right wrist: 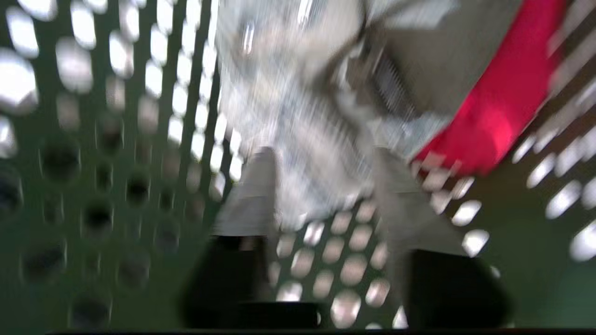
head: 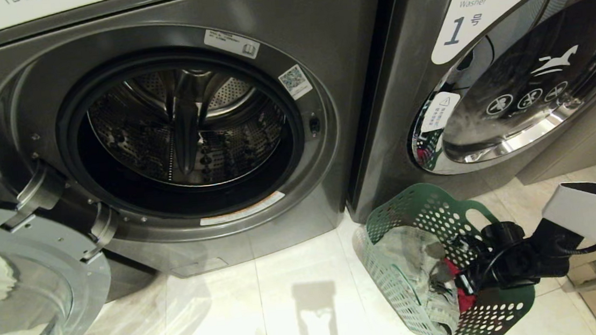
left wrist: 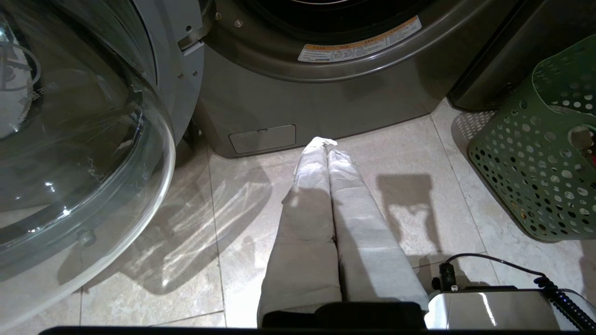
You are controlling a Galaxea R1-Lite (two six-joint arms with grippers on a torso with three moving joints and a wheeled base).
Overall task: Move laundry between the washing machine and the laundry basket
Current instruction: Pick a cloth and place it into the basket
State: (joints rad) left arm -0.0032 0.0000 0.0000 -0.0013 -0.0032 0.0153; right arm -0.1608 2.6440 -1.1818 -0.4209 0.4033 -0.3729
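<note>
The washing machine (head: 319,36) stands with its round door (head: 18,300) swung out to the left, and its steel drum (head: 187,128) looks empty. The green perforated laundry basket (head: 413,192) sits on the floor to its right, holding a grey cloth (head: 413,254) and a red cloth (head: 463,299). My right gripper (head: 464,277) reaches down into the basket. In the right wrist view the right gripper (right wrist: 326,156) is open, with the grey cloth (right wrist: 298,93) at its fingertips and the red cloth (right wrist: 493,116) beside it. My left gripper (left wrist: 324,142) is shut and empty, well above the floor before the machine (left wrist: 326,97).
A second machine labelled 1 (head: 478,6) stands at the right with its chrome-rimmed door (head: 539,87) closed, right behind the basket. The open glass door (left wrist: 84,139) juts out over the tiled floor (head: 266,300) on the left.
</note>
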